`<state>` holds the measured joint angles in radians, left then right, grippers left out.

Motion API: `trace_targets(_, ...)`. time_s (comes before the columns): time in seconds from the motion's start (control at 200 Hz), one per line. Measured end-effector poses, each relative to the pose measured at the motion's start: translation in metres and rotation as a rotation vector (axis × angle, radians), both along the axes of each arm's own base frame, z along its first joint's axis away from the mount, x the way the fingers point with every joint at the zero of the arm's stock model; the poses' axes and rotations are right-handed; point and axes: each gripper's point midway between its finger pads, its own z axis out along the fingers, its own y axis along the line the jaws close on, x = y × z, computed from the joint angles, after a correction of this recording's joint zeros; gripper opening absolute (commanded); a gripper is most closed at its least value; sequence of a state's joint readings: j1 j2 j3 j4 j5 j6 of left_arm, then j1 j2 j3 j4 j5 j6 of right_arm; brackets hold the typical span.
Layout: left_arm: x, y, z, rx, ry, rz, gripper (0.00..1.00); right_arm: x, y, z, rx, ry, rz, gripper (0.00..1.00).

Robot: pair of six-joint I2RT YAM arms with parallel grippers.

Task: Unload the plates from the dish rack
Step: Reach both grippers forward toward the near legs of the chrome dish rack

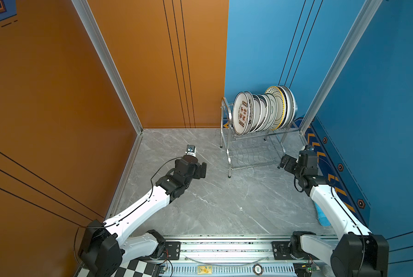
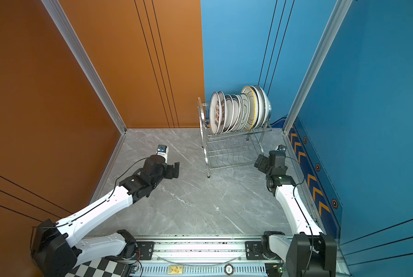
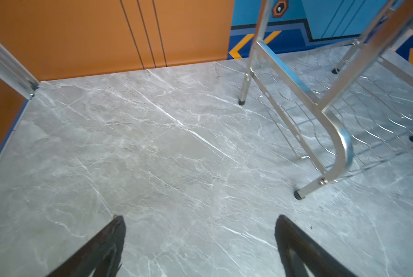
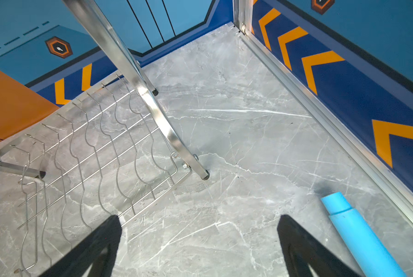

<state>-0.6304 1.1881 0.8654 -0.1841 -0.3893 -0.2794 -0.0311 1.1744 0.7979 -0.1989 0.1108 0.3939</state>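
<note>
Plates (image 1: pixel 264 109) stand on edge in a tight row on the upper tier of the rack (image 1: pixel 254 154), which sits at the back of the table (image 1: pixel 224 203), right of the middle.

Both top views show the left arm (image 1: pixel 140 208) rising from its near-left base. Its white link slants forward and inward, and the wrist is bent so the left gripper (image 1: pixel 202 170) points toward the rack's near-left leg, well apart from it. Its jaws stand wide with nothing between them; the wrist view shows only marble between the dark fingers (image 3: pixel 112 242).

The right arm (image 1: pixel 330 206) runs forward along the right wall, with its wrist turned inward. The right gripper (image 1: pixel 283 163) hangs just beside the rack's right end, well above the lower tier. Its jaws are also spread wide and hold nothing. A blue tube (image 4: pixel 359 235) lies on the table by the right wall, beneath that arm.
</note>
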Motion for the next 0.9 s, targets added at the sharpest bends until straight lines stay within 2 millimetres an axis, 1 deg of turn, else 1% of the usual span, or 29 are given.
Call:
trace_targets(0.175, -0.003, -0.022, -0.021, -0.009, 0.05, -0.023, 0.98, 0.015, 0.0, -0.02, 0.005, 0.062, 0.007, 1.0)
trace_targets(0.28, 0.002, -0.034, -0.035, 0.002, 0.088, -0.025, 0.98, 0.024, -0.002, -0.031, 0.003, 0.091, 0.01, 1.0)
trace_targets(0.38, 0.006, -0.052, -0.045, 0.006, 0.113, -0.043, 0.98, 0.034, -0.004, -0.039, -0.002, 0.102, 0.011, 1.0)
trace_targets(0.456, 0.006, -0.067, -0.048, -0.002, 0.113, -0.064, 0.98, 0.041, -0.007, -0.045, 0.002, 0.106, 0.01, 1.0)
trace_targets(0.621, 0.011, -0.089, -0.052, -0.012, 0.117, -0.089, 0.98, 0.053, -0.01, -0.058, 0.011, 0.115, 0.011, 0.99)
trace_targets(0.706, 0.017, -0.1, -0.052, -0.02, 0.115, -0.091, 0.98, 0.06, -0.01, -0.064, 0.015, 0.121, 0.015, 0.98)
trace_targets(0.901, 0.021, -0.122, -0.05, -0.044, 0.097, -0.118, 0.98, 0.073, -0.009, -0.072, 0.021, 0.108, 0.023, 0.96)
